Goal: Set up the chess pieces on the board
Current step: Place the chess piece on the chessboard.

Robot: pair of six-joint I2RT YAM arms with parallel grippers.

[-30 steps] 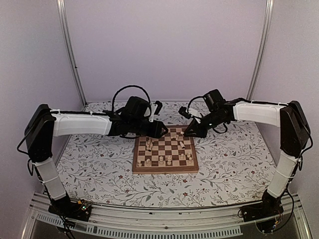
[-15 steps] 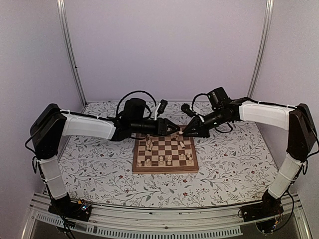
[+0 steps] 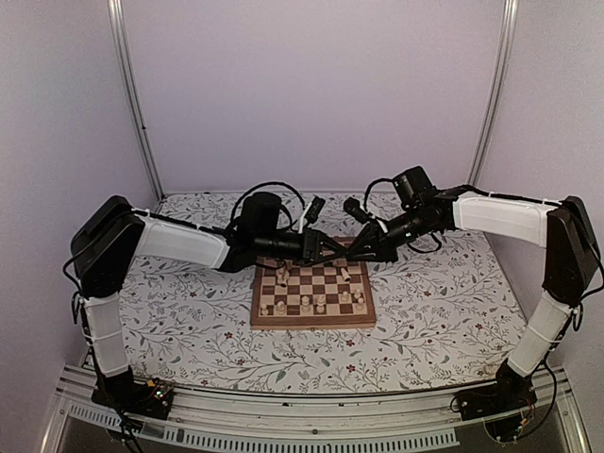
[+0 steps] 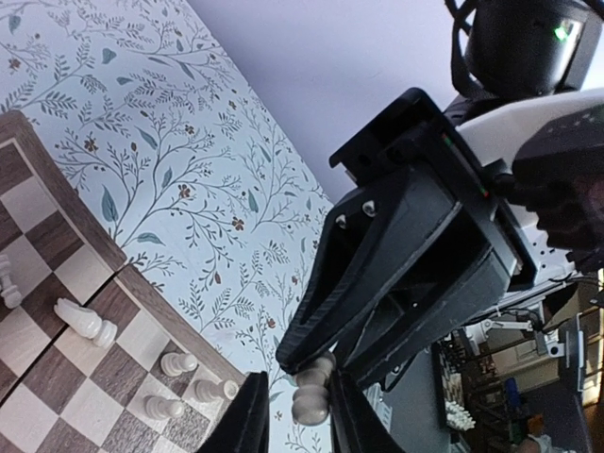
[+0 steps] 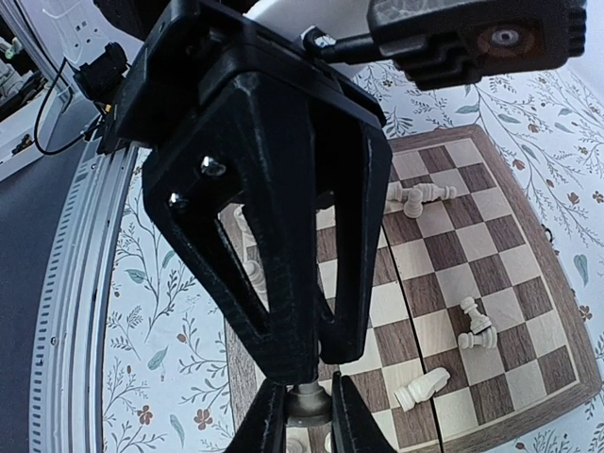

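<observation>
Here's what we've got: both arms reach toward the middle of the desk (image 3: 189, 321), a bit nearer its far edge than its near edge. They meet just over the far edge of the board (image 3: 311, 322).

The right gripper (image 5: 304, 401) is clamped on one pale piece (image 4: 310, 398). In its own camera the piece sits tight between the two fingers. It's cut off by the bottom of the frame and looks greyish in shadow, so we can't tell which chessman it is.

The left gripper (image 4: 296, 382) is spread, with one finger on each side of that same piece. There's a sliver of gap on one side, and we honestly can't say whether the other finger touches. From the top view the two grippers are one black clump and the piece is completely hidden.

The rest of the chess pieces (image 3: 307, 304) are scattered over the board, not in rows, and from overhead they're too small to name. The left wrist view shows a knight (image 4: 83, 321) lying on its side near the board's edge. Three small ones are next to it, all of them upright, and one more is cut off at the frame edge. In the right wrist view the left gripper blocks much of the board, and a few toppled pieces show past it.
</observation>
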